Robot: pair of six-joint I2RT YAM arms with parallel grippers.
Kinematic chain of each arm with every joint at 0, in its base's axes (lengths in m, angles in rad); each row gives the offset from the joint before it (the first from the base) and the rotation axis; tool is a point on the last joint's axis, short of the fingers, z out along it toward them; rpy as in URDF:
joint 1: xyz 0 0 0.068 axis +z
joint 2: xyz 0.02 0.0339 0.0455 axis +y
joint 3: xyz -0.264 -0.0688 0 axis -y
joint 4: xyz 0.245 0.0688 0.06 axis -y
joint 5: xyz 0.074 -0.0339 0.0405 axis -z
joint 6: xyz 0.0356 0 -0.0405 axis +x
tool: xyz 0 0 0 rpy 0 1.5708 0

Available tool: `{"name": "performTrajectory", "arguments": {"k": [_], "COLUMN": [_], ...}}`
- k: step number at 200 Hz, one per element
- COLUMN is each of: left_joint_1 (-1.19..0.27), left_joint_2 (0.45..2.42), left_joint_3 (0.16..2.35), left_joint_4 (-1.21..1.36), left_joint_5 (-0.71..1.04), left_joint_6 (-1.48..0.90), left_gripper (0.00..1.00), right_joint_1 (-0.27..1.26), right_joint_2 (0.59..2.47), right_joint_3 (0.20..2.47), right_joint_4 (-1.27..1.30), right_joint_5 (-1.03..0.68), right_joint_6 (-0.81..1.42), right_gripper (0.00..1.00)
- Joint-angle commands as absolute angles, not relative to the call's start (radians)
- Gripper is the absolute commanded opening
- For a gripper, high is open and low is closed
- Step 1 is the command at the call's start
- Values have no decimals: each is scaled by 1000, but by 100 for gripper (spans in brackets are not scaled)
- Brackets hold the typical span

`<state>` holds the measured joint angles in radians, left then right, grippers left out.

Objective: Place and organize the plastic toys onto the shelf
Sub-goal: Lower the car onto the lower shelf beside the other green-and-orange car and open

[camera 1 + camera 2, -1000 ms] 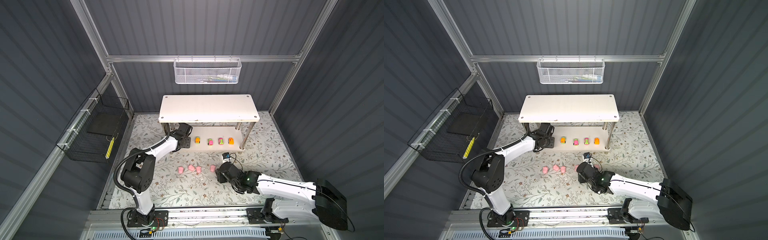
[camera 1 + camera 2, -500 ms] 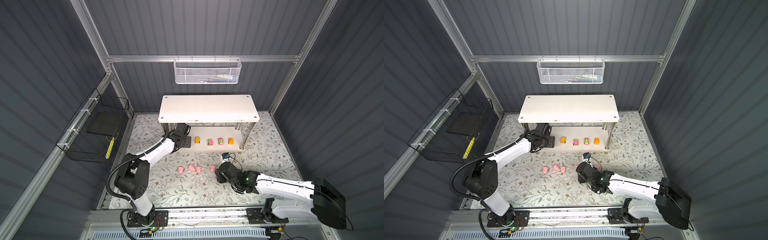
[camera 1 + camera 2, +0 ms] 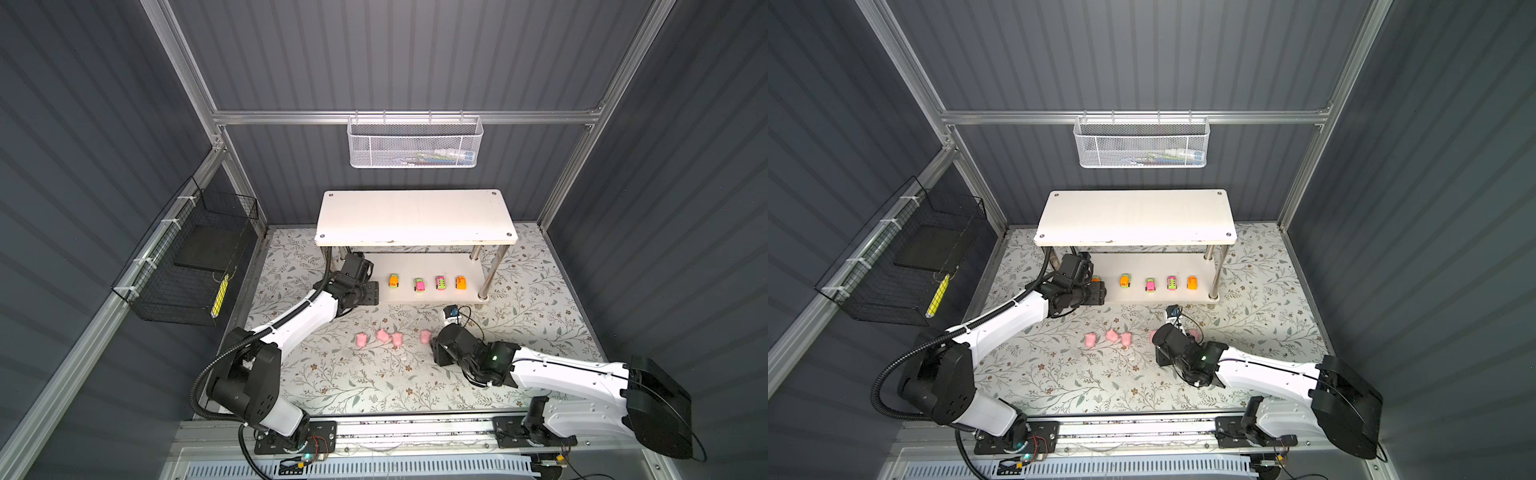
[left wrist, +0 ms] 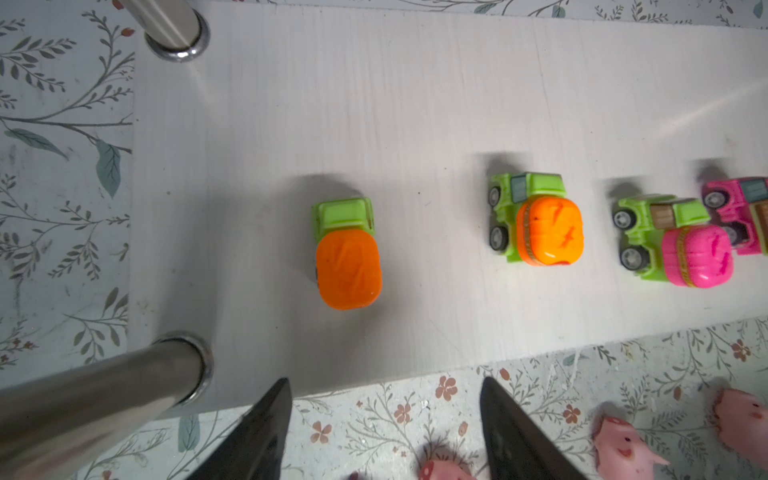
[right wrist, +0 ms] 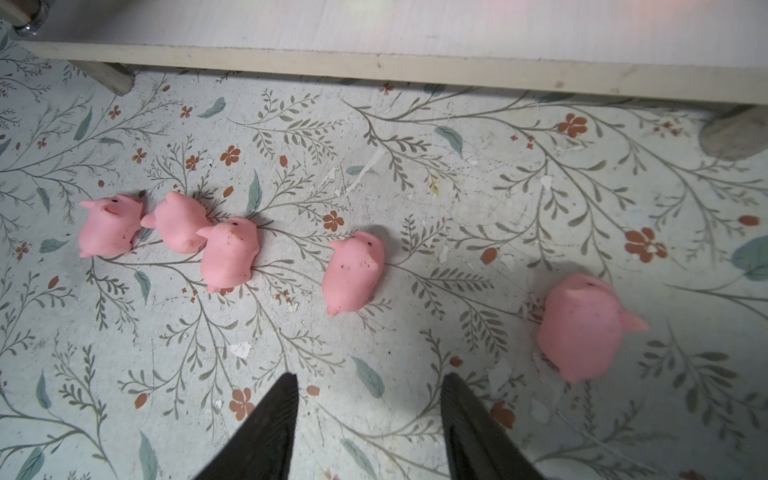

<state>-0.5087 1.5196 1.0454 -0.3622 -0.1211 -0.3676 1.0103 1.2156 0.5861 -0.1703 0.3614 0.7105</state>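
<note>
Nearest you, your right gripper [image 5: 369, 376] is hanging over the floral mat [image 5: 415, 166] with its fingers spread and nothing between them. Just beyond it, five pink pigs [image 5: 353, 272] are lying in a loose row on the mat, short of the shelf [image 3: 415, 220]. Farther on, your left gripper [image 4: 385, 380] is hovering released at the front edge of the lower board [image 4: 415, 104], where five little cars [image 3: 1150, 285] are sitting in a line, the end car [image 4: 348, 255] standing free just ahead of the fingers.

Mesh basket [image 3: 415, 143] on back rail, contents unclear. Wire basket [image 3: 187, 266] on left wall, yellow strip [image 3: 220, 294] inside. Floral mat [image 3: 353, 386] covers floor.
</note>
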Motion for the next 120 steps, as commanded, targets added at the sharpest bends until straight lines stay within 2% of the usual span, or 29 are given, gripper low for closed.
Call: {"name": "performTrajectory", "arguments": {"k": [1,63,120], "left_joint_1": [-499,-505,-540], "left_joint_2": [1458,1318,1322], "left_joint_3": [1004,880,841], "left_joint_4": [-338,-308,-217], "left_joint_5": [-99,-53,26], "left_joint_6": [-428,-456,-458], "left_gripper": [72,74,76], "right_joint_1": [1007,1008,1007], "right_joint_2": [1210,1180,1182], "right_joint_3": [602,595,598], "right_joint_4": [-160,-188,-200], "right_joint_5": [356,373,380], "right_joint_6": [715,723,735], "right_gripper": [57,58,57]}}
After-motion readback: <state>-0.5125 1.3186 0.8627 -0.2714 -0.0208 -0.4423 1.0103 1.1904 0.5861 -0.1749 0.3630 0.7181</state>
